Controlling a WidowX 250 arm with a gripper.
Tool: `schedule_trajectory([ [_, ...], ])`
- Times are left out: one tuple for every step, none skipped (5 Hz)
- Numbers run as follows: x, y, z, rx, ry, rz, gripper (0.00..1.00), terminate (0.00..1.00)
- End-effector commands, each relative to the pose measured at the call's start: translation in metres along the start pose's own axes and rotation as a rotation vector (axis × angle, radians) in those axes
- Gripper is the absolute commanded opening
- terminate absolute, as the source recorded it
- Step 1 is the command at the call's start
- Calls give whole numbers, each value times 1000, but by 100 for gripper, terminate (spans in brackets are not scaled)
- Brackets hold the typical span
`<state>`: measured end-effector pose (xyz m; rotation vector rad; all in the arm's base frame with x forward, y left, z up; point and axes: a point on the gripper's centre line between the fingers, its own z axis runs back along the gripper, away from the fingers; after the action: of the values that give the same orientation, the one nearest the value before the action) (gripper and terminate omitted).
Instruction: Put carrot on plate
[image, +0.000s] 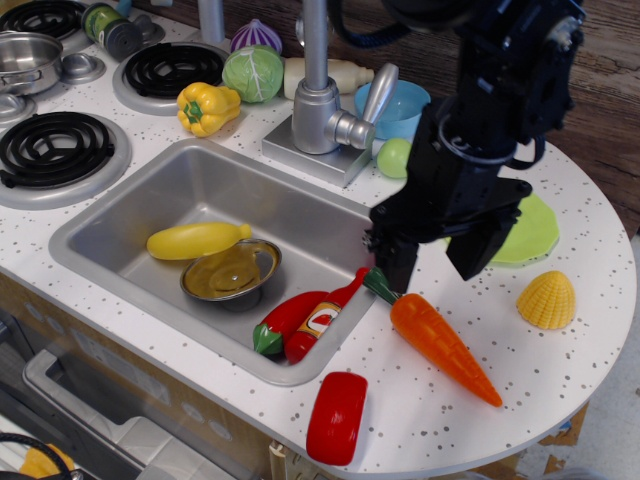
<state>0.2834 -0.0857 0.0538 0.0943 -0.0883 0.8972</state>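
The orange carrot (441, 344) lies on the speckled counter to the right of the sink, its dark green stem pointing up-left toward the sink's corner. My black gripper (432, 266) hangs open just above the carrot's stem end, one finger (395, 262) at the stem, the other finger (472, 252) to the right. It holds nothing. The lime-green plate (530, 231) lies on the counter behind the gripper, mostly hidden by the arm.
The sink (180, 185) holds a yellow squash (196, 240), a metal dish (231, 272), a red chili (283, 320) and a ketchup bottle (322, 317). A red object (337, 418) lies at the counter's front edge, yellow corn (546, 300) at the right. Faucet (318, 95) and blue bowl (400, 108) stand behind.
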Motion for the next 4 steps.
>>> schedule_trajectory([
  [-8,-9,-11,-64,-6,42,100,0],
  [-10,-8,-19,-75,-9,42,100,0],
  [-12,-5,-26,-88,-5,50,100,0],
  [-14,-3,-38,-140,16,46,100,0],
])
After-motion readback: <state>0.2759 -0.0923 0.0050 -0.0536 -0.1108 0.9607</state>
